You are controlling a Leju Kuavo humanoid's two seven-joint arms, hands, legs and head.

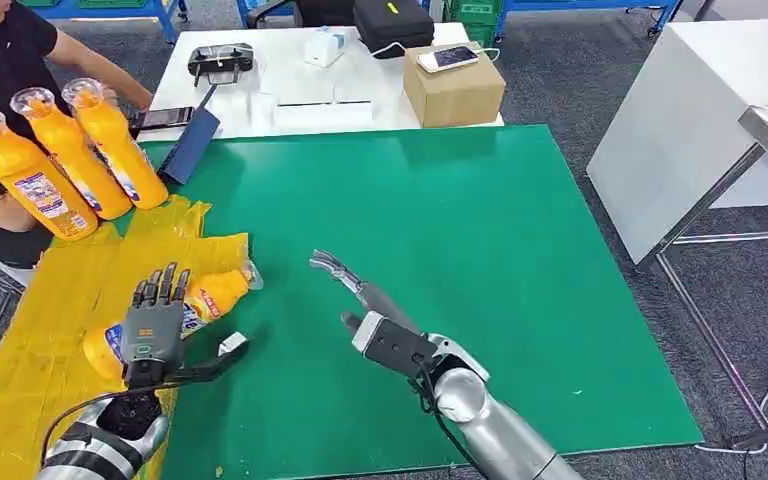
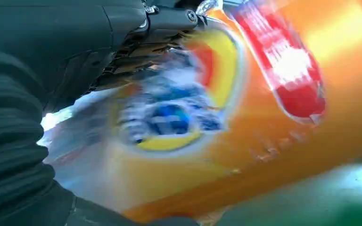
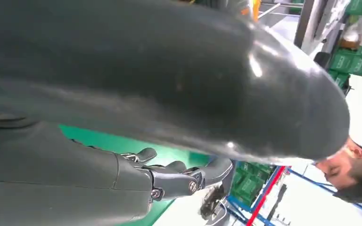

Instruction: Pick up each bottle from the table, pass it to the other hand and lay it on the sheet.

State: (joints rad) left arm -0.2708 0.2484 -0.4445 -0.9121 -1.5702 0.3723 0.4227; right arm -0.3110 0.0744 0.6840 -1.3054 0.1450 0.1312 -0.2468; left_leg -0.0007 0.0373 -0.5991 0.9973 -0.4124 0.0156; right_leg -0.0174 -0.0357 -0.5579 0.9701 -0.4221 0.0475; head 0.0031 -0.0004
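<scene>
The orange plastic bottle [image 1: 200, 305] lay on its side on the crinkled yellow sheet [image 1: 40, 330], glossy label up; the left hand [image 1: 155, 325] rested flat over it, fingers straight and spread, thumb out over the green mat [image 1: 480, 270]. The right hand [image 1: 365, 310] hovered above the mat, fingers extended and apart, holding nothing. Three more orange bottles [image 1: 65, 155] with clear caps stood together in front of a person [image 1: 0, 60] at the sheet's far corner.

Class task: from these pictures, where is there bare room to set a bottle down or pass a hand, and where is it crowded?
Free: the green mat from the right hand out to its far and right edges. Crowded: the yellow sheet, with the left hand over a lying bottle and three bottles at its far end.
</scene>
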